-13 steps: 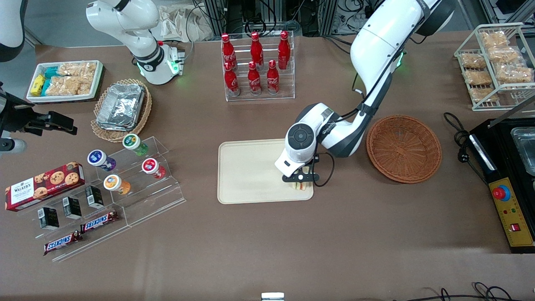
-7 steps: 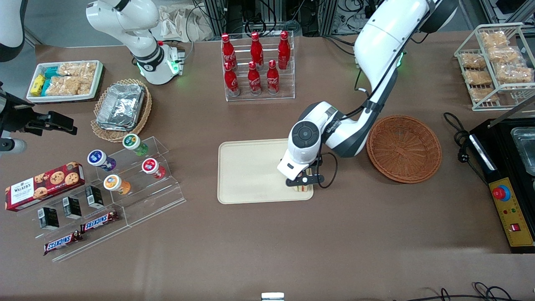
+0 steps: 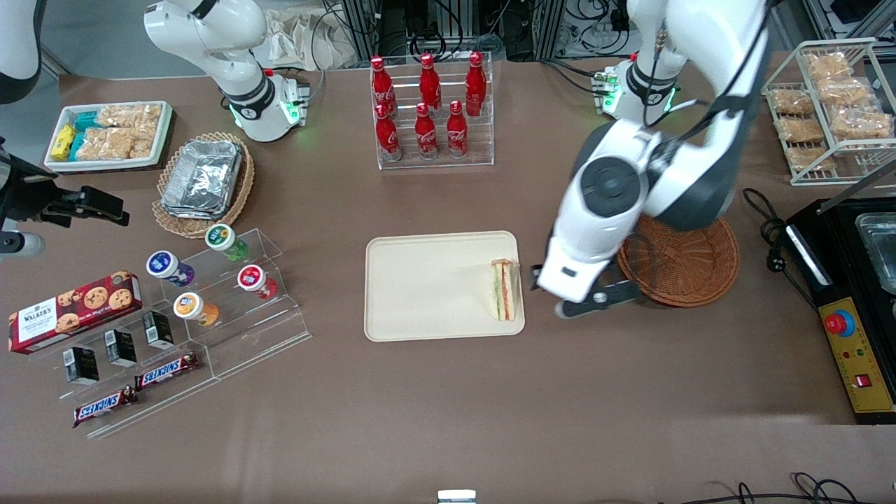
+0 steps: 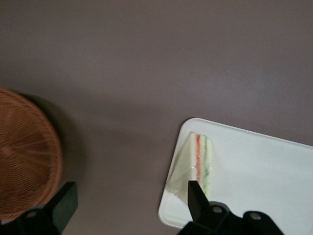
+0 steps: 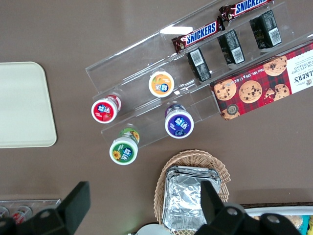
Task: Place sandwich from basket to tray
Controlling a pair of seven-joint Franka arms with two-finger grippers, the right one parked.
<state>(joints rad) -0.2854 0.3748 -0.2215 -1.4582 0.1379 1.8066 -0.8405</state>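
The sandwich [image 3: 505,289] [image 4: 196,160], a pale wedge with red and green layers, lies on the cream tray [image 3: 427,283] [image 4: 254,166] at the tray's end nearest the basket. The reddish-brown basket [image 3: 693,269] [image 4: 24,156] holds nothing that I can see and is partly covered by the working arm. My gripper [image 3: 582,301] [image 4: 129,203] hangs open and empty above the bare table between the tray and the basket, raised well above the sandwich. One black finger [image 4: 195,196] shows in front of the sandwich's corner without touching it.
A clear rack of red cola bottles [image 3: 427,105] stands farther from the front camera than the tray. A tiered clear stand with cups [image 3: 231,276] and a tan basket of foil containers [image 3: 203,178] lie toward the parked arm's end. A black machine [image 3: 850,280] stands beside the basket.
The gripper let go of the sandwich on the tray, then rose and swung toward the basket. The sandwich, hidden under the hand before, now lies in plain sight.
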